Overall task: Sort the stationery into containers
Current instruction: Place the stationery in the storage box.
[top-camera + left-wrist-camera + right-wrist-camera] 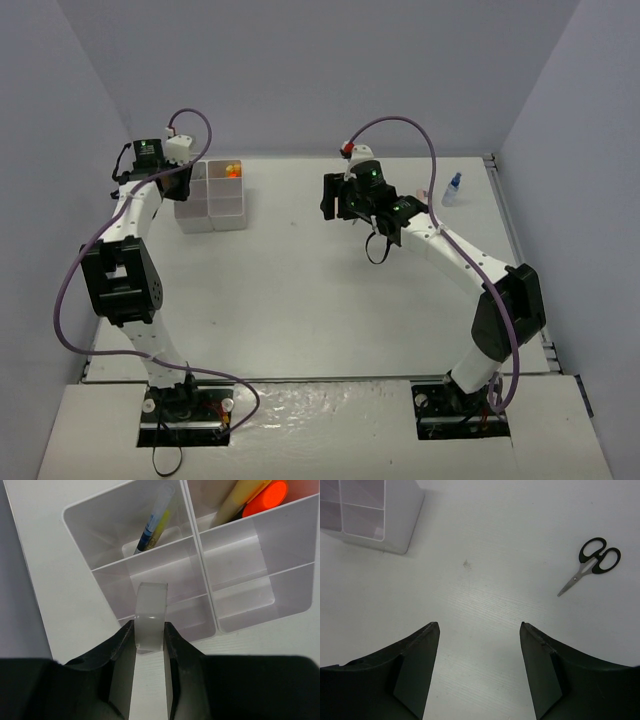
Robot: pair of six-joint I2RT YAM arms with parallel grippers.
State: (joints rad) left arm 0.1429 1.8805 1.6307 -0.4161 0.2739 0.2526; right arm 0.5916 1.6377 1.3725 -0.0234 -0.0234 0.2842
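Observation:
My left gripper (149,625) is shut on the clear tape ring (151,605) and holds it over the near compartments of the white organizer tray (200,540). In the tray, a thin pencil with a blue band (152,522) stands in one far compartment. The yellow stick (235,500) and the orange-black marker (267,495) stand in the one beside it. In the top view the left gripper (185,180) is at the tray's (225,212) left side. My right gripper (479,625) is open and empty above bare table (335,200). The black-handled scissors (592,562) lie flat ahead of it to the right.
The small blue-capped bottle (453,188) stands at the far right of the table near the wall. The tray's corner (395,525) shows at the upper left of the right wrist view. Grey walls close in the table at the back and sides.

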